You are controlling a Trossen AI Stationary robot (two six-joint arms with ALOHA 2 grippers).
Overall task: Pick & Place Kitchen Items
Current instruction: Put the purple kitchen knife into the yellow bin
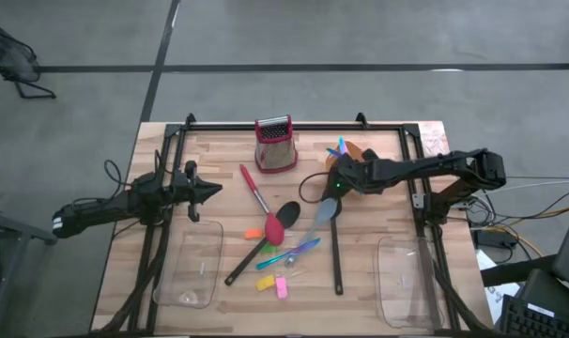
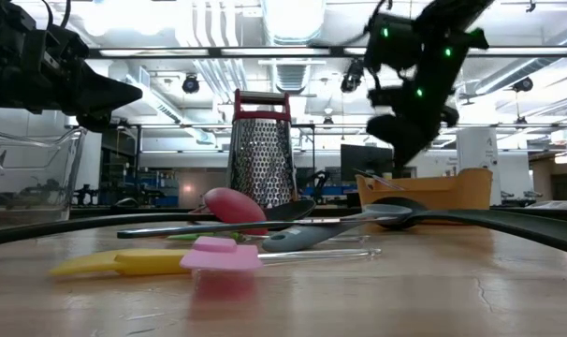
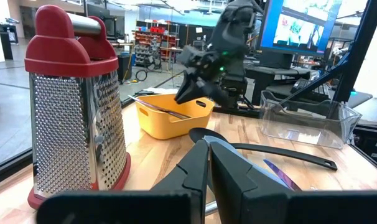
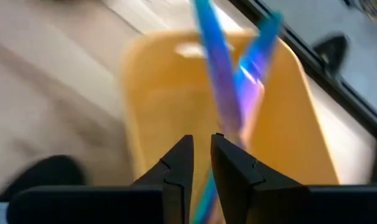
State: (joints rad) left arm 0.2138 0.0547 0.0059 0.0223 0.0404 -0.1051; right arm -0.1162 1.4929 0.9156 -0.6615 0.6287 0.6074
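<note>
High view: right hand (image 1: 335, 180) is seen beside the orange bowl (image 1: 360, 151), near the grater (image 1: 275, 144). Spoons and sticks (image 1: 286, 255) are scattered on the tabletop (image 1: 360, 272) before the grater. Right wrist view: fingers nearly closed, nothing gripped. Left wrist view: left hand (image 3: 208, 163) closed, empty.

1. The right wrist view is motion-blurred; the blue and purple sticks (image 4: 229, 81) in the orange bowl (image 4: 151, 93) smear together.
2. At three o'clock overhead, the right arm hides most of that bowl.
</note>
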